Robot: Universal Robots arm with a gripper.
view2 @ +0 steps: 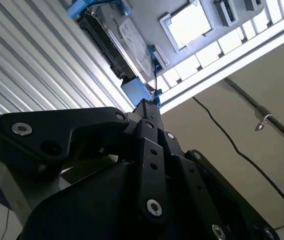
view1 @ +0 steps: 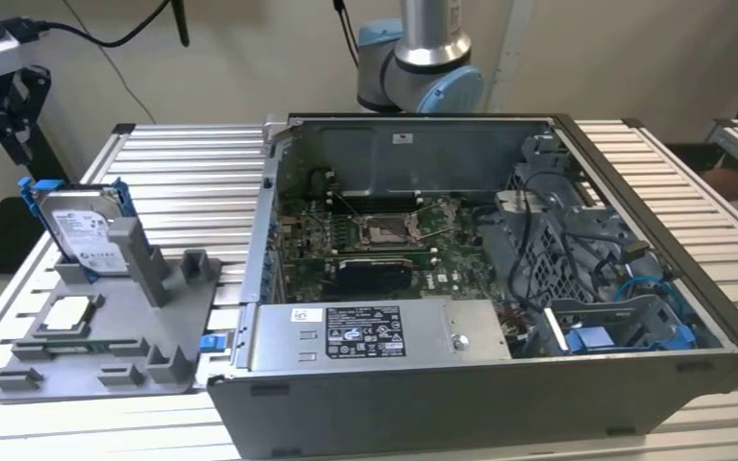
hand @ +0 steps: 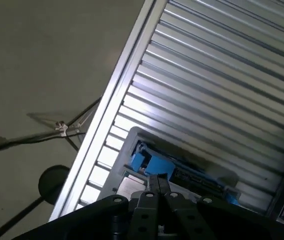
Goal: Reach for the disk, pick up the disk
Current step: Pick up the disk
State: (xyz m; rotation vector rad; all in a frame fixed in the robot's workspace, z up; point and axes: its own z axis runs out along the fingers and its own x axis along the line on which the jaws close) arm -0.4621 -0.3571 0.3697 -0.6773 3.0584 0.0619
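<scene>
**Disk standing in its holder, jaws clenched on nothing above it**

The disk [view1: 81, 223] is held on edge in a slot of the grey holder plate [view1: 151, 331], which lies on the slatted surface [view1: 184, 163] at the exterior view's left. A small square chip [view1: 64, 315] is seated flat in a recess of the same plate, near the disk. Beside the plate, an open computer case [view1: 498, 394] is laid on its side; a motherboard [view1: 382, 240], a labelled power supply [view1: 369, 331] and a smaller blue bracket [view1: 594, 338] are contained in it.

The jaws are seen at the exterior view's upper left, above the disk and apart from it. They are closed with nothing gripped: in both wrist views the fingertips [view2: 149, 107] [hand: 156, 181] are pressed together.

The disk's labelled face [view2: 132, 37] and the chip [view2: 189, 22] are shown in the second wrist view. In the first wrist view the disk [hand: 191, 175] is shown from its other side. The case interior is seen in the exterior view.
</scene>
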